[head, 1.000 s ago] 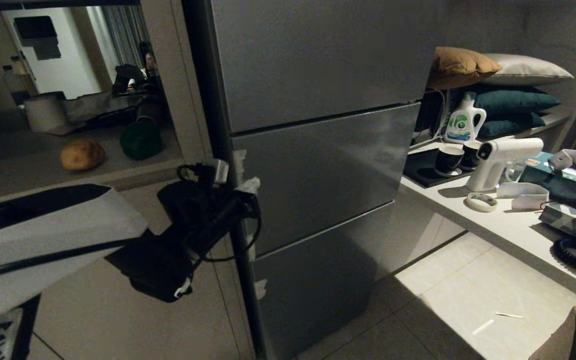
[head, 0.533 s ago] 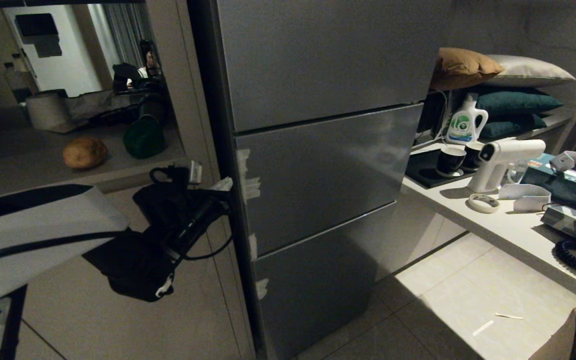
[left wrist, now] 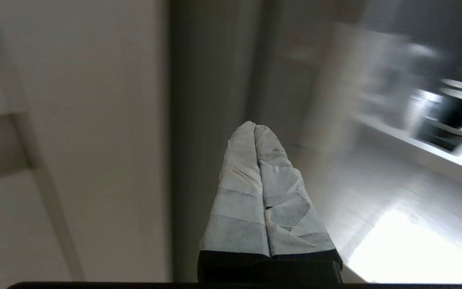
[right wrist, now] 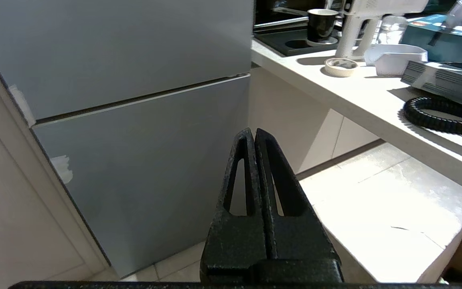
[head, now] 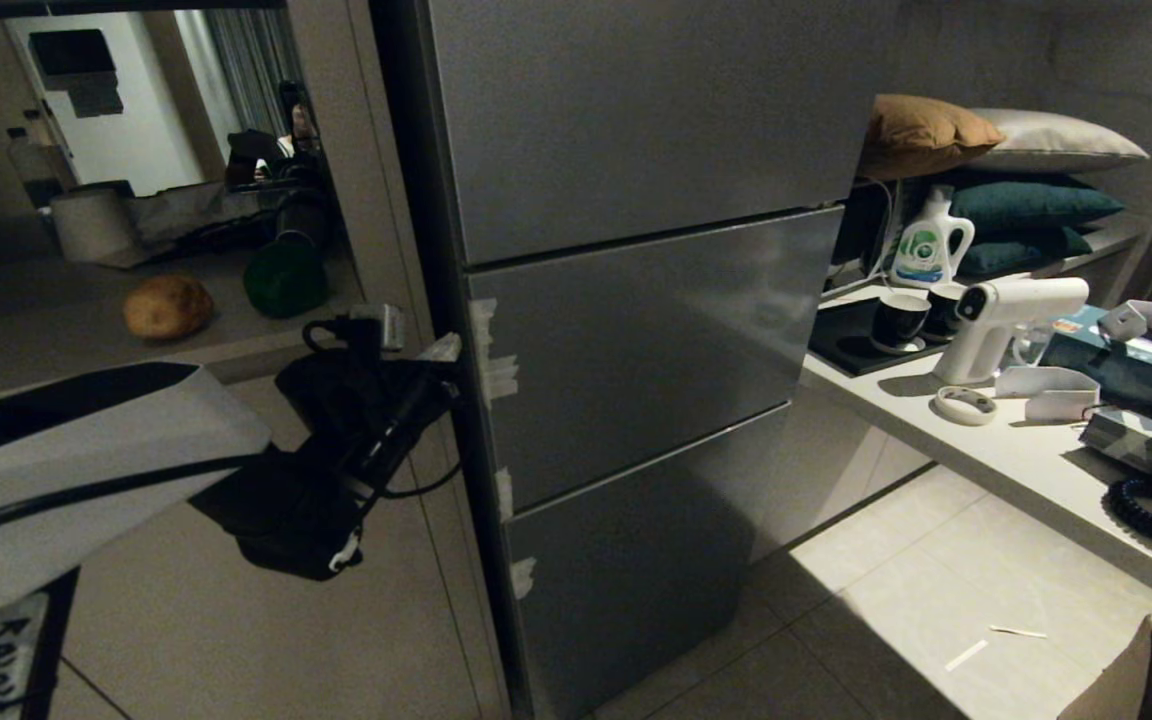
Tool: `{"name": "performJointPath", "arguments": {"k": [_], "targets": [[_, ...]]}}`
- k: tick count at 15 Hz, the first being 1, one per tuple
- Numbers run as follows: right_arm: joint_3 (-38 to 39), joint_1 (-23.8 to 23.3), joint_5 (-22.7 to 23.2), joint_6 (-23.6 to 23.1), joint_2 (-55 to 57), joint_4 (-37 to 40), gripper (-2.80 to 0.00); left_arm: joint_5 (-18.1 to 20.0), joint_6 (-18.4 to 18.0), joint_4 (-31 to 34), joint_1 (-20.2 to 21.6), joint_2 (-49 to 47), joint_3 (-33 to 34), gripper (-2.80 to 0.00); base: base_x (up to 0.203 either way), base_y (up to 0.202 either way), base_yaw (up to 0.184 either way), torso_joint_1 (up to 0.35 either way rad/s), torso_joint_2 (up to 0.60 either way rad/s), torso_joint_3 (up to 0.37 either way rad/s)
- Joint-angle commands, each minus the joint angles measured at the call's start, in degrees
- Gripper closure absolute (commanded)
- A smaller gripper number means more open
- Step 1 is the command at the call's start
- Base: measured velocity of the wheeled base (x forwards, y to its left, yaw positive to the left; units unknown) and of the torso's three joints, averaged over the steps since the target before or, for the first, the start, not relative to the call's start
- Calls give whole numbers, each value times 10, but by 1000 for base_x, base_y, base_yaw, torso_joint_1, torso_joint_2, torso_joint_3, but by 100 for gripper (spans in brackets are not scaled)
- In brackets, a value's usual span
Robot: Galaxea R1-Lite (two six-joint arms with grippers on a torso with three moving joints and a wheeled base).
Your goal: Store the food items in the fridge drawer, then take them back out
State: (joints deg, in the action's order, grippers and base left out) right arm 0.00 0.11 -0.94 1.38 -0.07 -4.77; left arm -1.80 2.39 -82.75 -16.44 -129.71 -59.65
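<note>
We see the fridge drawer (head: 636, 350) faced in brushed, matt grey metal with papery whitish tape scraps at its nine o'clock edge. The potato (head: 167, 307) has a dull, rough skin; at its three o'clock the bell pepper (head: 284, 279) looks smooth. Wrinkled pale tape wraps the left hand (left wrist: 255, 127), while the right hand (right wrist: 254, 132) is grainy black plastic. The floor (head: 886, 600) tiles shine slightly.

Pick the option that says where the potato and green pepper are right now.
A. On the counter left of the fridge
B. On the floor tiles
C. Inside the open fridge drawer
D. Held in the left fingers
A: the potato and the green pepper sit side by side on the counter left of the fridge, and the fridge drawer is closed.
</note>
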Motion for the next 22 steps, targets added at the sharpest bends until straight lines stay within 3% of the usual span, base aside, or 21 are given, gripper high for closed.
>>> {"name": "performJointPath", "arguments": {"k": [1, 7, 22], "targets": [[18, 1, 0, 0, 0, -1, 0, -1, -1, -2, 0, -18, -17, 0, 0, 0, 0, 0, 0, 0], [18, 1, 0, 0, 1, -1, 0, 3, -1, -2, -3, -56, -41, 0, 0, 0, 0, 0, 0, 0], [18, 0, 0, 0, 1, -1, 0, 115, 0, -5, -38, -42, 23, 0, 0, 0, 0, 0, 0, 0]]}}
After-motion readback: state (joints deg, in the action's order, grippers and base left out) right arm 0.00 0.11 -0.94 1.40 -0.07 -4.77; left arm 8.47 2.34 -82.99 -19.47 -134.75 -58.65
